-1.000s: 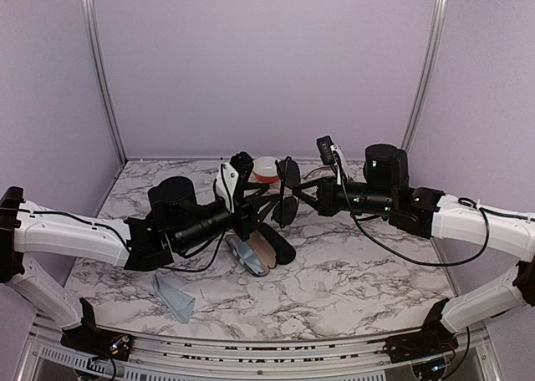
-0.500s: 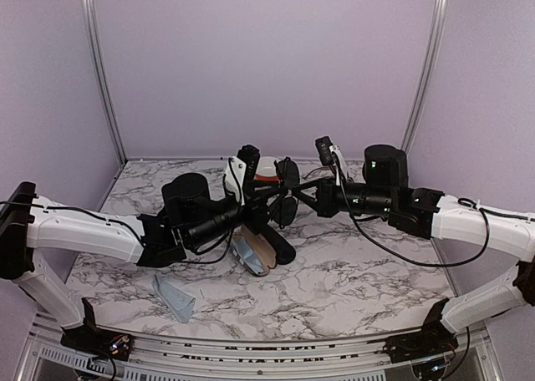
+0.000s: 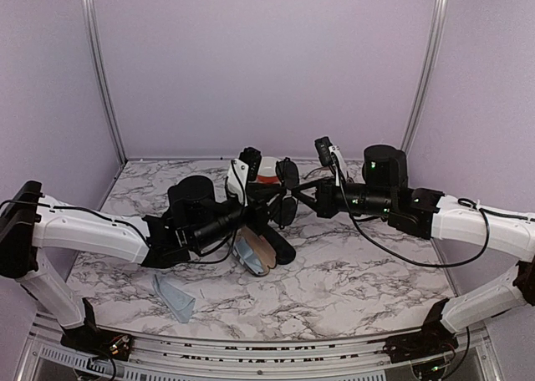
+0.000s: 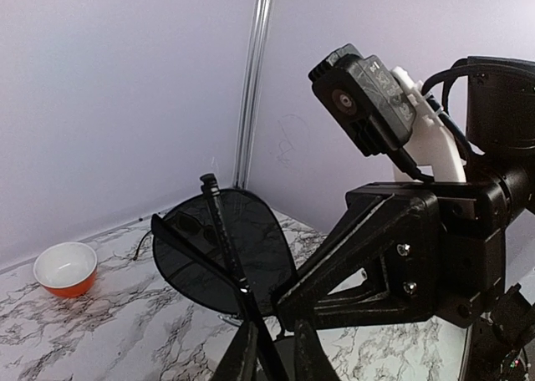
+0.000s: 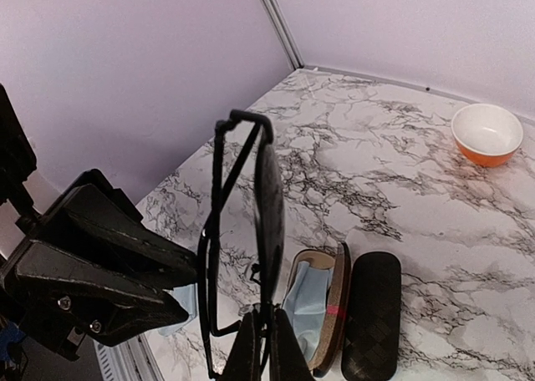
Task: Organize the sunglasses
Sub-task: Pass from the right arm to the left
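While the black sunglasses (image 3: pixel 285 197) hang in mid-air at the centre of the top view, above the marble table (image 3: pixel 359 281), both arms meet on them. Lenses sit roughly upright and one thin temple stands away from them.

Right gripper (image 5: pixel 266 354): fingers pressed together on the bridge between the lenses, at the bottom of its wrist view. Firm clamp.

Left gripper (image 4: pixel 274 360): fingers nearly together at the bottom of its view, with a thin temple running down between them. Can't tell whether the pads actually pinch it. The right gripper's body fills the right half of that view, just beside the lenses.

On the table below the pair:
- brown case (image 5: pixel 338 302) lying open, red stripe on its rim, light blue cloth (image 5: pixel 303 302) inside
- black case (image 5: pixel 373 314) closed, just beside it on the right in the right wrist view

Orange bowl (image 3: pixel 266 172), white inside, sits behind the glasses toward the back wall in the top view. A pale blue item (image 3: pixel 175 297) lies alone at the lower left of the top view, well apart from the cases.
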